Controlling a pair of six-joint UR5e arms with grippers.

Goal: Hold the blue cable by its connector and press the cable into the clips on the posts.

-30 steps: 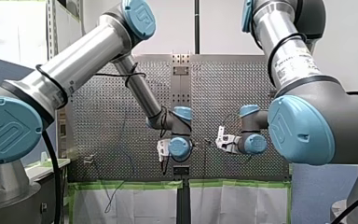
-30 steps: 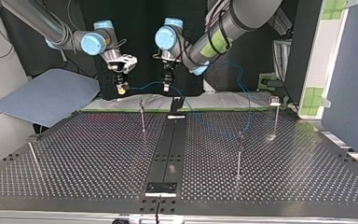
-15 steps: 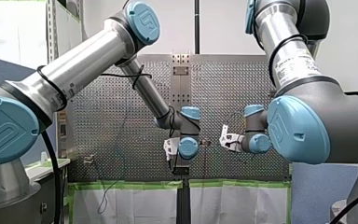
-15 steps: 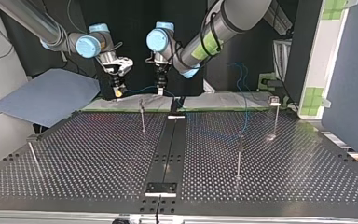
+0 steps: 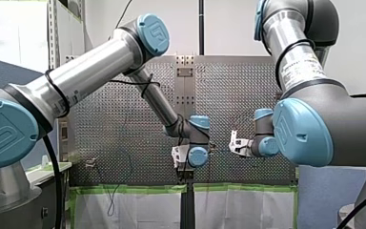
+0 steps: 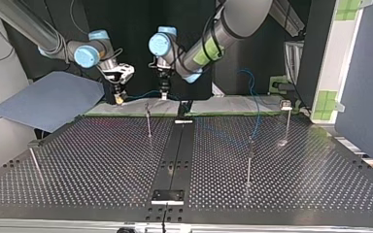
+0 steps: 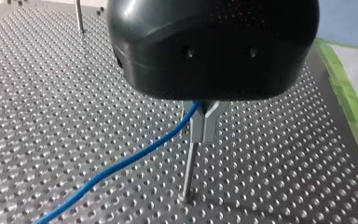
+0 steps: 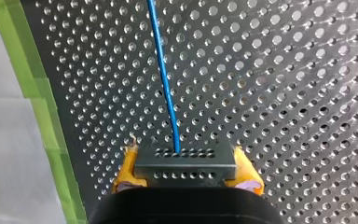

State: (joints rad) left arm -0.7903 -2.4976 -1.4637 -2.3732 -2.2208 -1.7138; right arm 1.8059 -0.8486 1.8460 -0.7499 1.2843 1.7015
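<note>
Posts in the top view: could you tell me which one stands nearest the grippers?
The post just left of the dark centre strip, right below the blue cable; the other three stand farther off.

The thin blue cable [image 8: 165,70] runs straight out from its connector [image 8: 186,169], a grey block pierced with small holes, clamped level in the right gripper [image 8: 185,157]. In the top view the cable stretches above the table's far edge, just over the post just left of the dark centre strip.
</note>
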